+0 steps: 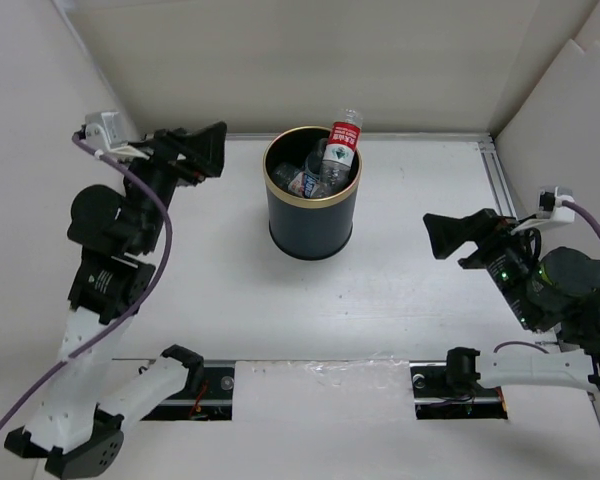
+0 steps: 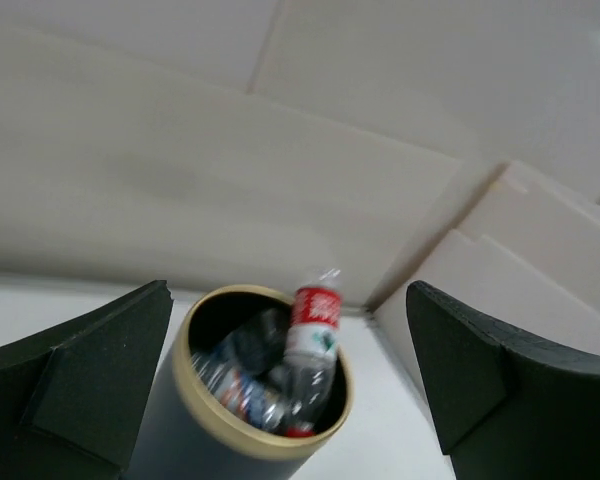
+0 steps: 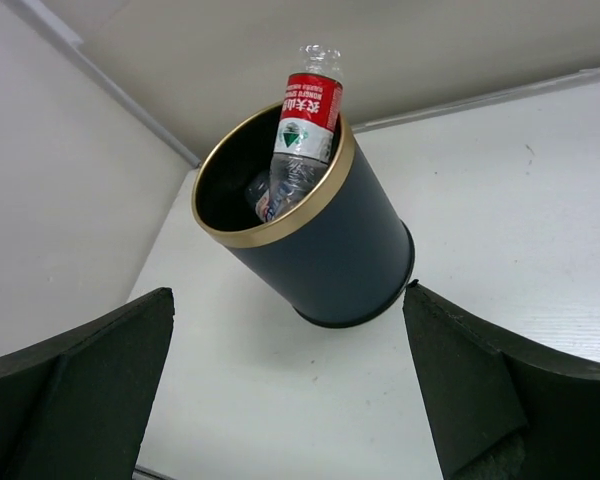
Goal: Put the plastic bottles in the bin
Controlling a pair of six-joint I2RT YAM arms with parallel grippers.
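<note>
The left end effector (image 1: 218, 150) is open and empty, near the far left corner of the table (image 1: 210, 280), pointing at the bin (image 1: 312, 228). The right end effector (image 1: 432, 236) is also open and empty, by the right edge, facing the bin too. Both are well apart from it. The black bin with a gold rim stands upright near the middle of the far edge. Plastic bottles (image 1: 315, 176) lie inside; the bottle with a red label (image 1: 343, 140) sticks up past the rim
</note>
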